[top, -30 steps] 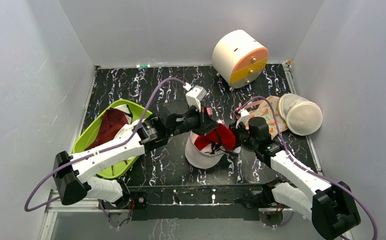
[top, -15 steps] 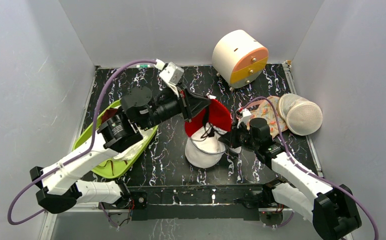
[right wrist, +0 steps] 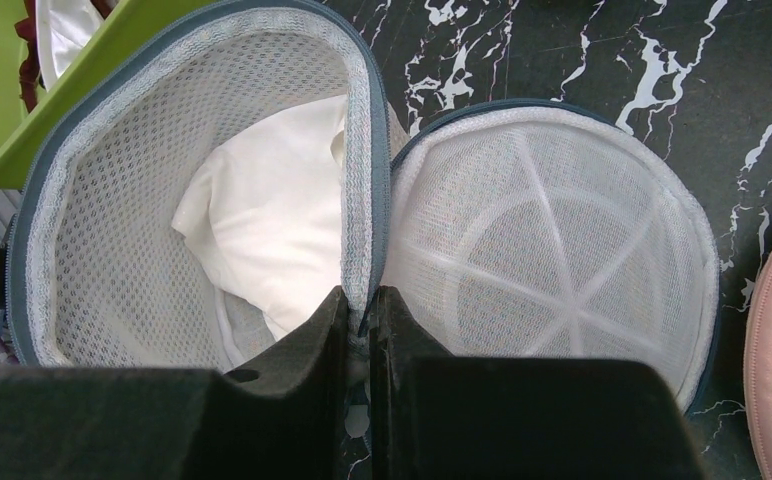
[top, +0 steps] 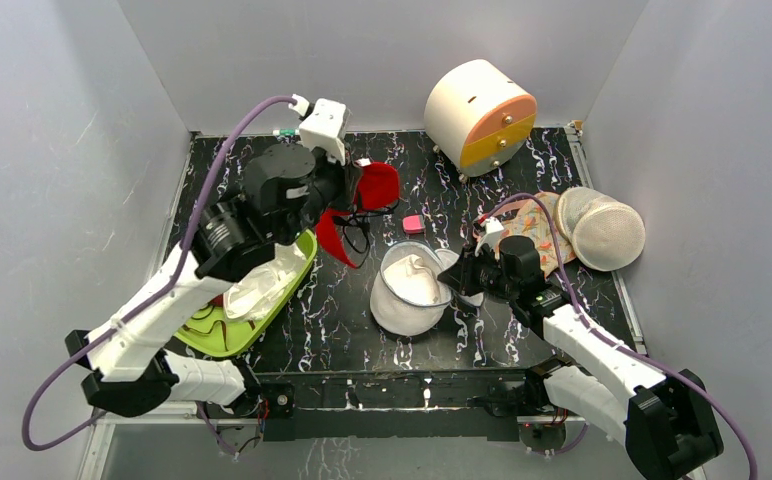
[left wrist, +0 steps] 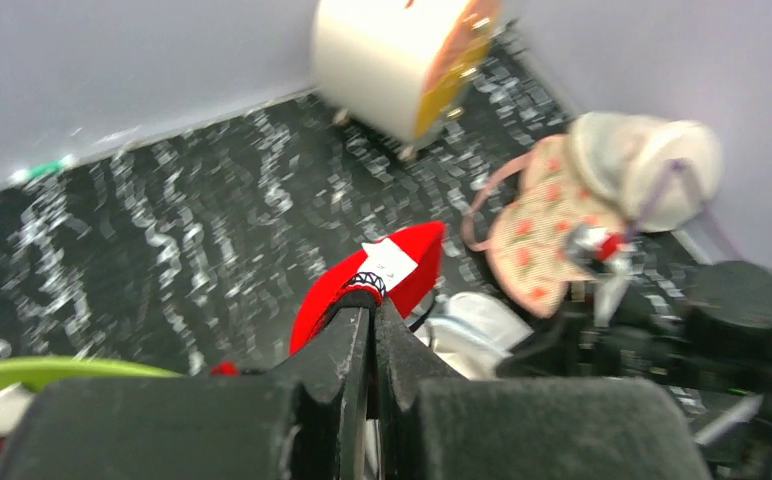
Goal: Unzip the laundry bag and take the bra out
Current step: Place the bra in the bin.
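Observation:
The laundry bag (top: 407,290) lies open in the middle of the table, white mesh with a bluish-grey zip rim. In the right wrist view its two halves (right wrist: 552,230) are spread apart, with a white pad in the left half. My right gripper (right wrist: 359,300) is shut on the rim where the halves meet; it also shows in the top view (top: 467,278). My left gripper (top: 354,190) is shut on the red bra (top: 377,185) and holds it high in the air, back-left of the bag. In the left wrist view the bra (left wrist: 402,270) hangs from the gripper (left wrist: 370,310).
A green tray (top: 224,342) with white and dark maroon fabric sits at the left under the left arm. A round white-and-orange drawer box (top: 480,115) stands at the back. A domed mesh bag (top: 602,230) and floral fabric (top: 532,225) lie at the right. A small pink object (top: 413,222) lies behind the bag.
My left gripper pulled the red bra up out of the bag and carried it back and to the left. The bag stays open on the table, held by my right gripper.

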`<move>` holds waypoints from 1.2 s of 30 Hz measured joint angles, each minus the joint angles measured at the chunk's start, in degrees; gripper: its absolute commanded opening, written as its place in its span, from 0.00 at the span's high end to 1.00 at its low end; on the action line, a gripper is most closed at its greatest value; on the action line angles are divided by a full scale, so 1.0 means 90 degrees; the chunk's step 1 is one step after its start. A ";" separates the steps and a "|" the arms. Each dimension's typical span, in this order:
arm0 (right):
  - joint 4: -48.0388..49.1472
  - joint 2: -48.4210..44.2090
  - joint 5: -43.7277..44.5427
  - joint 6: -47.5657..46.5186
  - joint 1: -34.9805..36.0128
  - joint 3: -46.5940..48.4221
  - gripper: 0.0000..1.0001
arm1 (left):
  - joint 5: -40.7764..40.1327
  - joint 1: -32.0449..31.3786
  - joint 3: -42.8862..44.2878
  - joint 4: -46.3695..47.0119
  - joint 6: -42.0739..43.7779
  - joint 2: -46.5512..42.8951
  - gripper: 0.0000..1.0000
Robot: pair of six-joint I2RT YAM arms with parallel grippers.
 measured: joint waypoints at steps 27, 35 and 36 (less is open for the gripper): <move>-0.0078 -0.0134 0.0039 0.0005 0.0000 0.0000 1.00 | 0.0478 0.4507 -0.2210 -0.1613 -0.1282 -0.1013 1.00; 0.0002 0.0104 -0.0049 0.0041 0.0000 0.0000 1.00 | -0.0160 0.4507 -0.2045 -0.2047 -0.2229 -0.2302 1.00; 0.0019 0.0126 -0.0053 0.0041 0.0000 0.0000 1.00 | -0.0158 0.4507 -0.2038 -0.2113 -0.2399 -0.2404 1.00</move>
